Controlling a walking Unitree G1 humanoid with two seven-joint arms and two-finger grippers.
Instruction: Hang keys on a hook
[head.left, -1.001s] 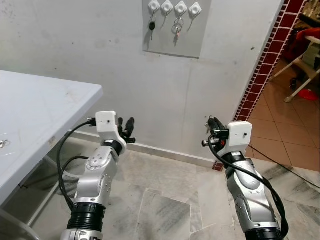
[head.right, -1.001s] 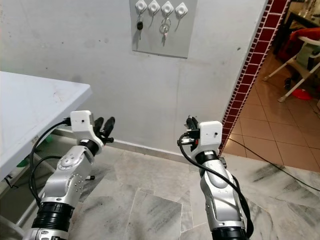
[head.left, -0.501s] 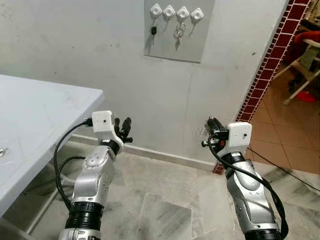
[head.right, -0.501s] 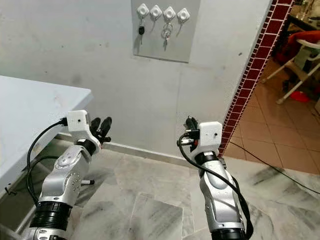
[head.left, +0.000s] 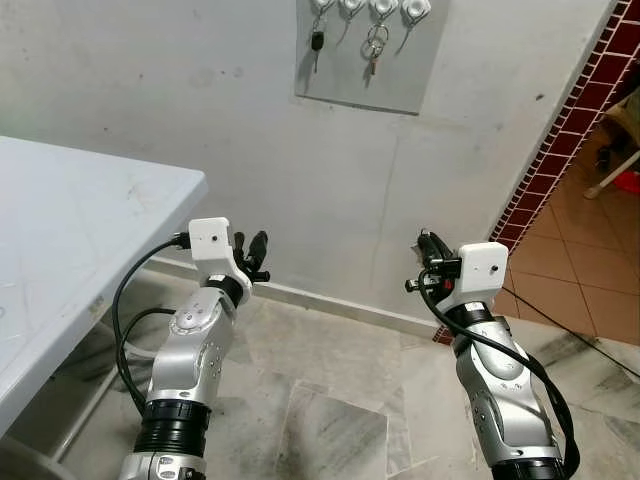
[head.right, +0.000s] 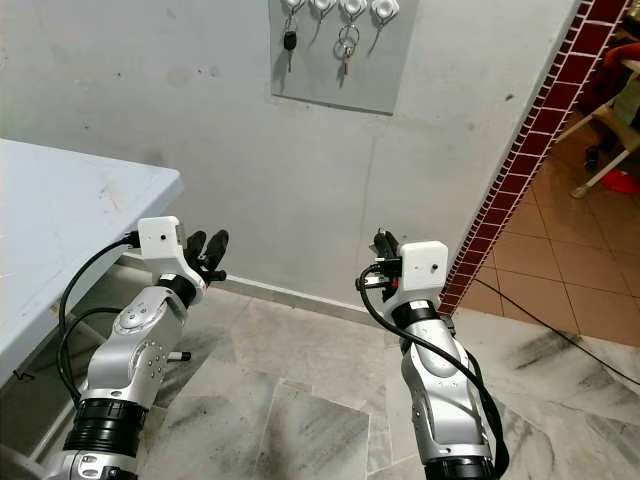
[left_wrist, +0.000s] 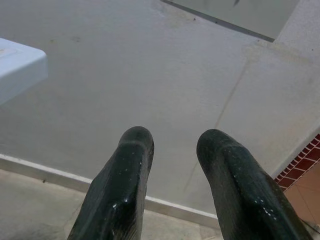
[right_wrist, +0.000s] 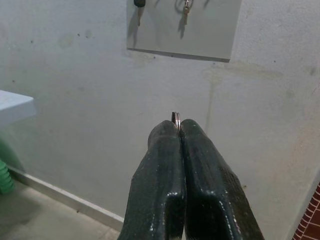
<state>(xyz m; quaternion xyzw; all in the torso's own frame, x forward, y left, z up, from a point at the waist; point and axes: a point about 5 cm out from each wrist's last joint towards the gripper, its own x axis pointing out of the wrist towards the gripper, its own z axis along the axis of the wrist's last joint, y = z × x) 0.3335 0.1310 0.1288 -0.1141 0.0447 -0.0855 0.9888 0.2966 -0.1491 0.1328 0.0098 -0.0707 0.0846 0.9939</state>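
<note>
Grey plaster wall (head.left: 200, 120) is facing the robot, with a grey hook board (head.left: 368, 60) mounted high on it, a white table (head.left: 70, 240) at the robot's left and marble floor tiles (head.left: 330, 420) below.

Right gripper (right_wrist: 179, 126) is sitting low, well below the board, fingers pressed together on a thin metal key ring (right_wrist: 175, 118); just a sliver of ring is peeking past the tips. Whatever is hanging from it is hidden behind the fingers. Left gripper (left_wrist: 172, 142) is idling near the table corner, fingers apart with nothing between them.

No real containers here; the board is doing the holding. It is carrying a row of white hooks (head.left: 415, 10) cut off by the top edge of the head views. One is holding a black-headed key (head.left: 317, 42), another a ring with keys (head.left: 375, 40), and the other hooks are free.

Risks, as I'm judging them:
- Grip is biting on very little ring, so it could twist or slip out during the raise.
- With so little ring exposed, the hook tip may be meeting finger instead of the opening.
- Hooks are sitting close together, so the fingers could be knocking the hung keys off.
- Board is riding at the frame edge, so alignment may be going blind.
</note>
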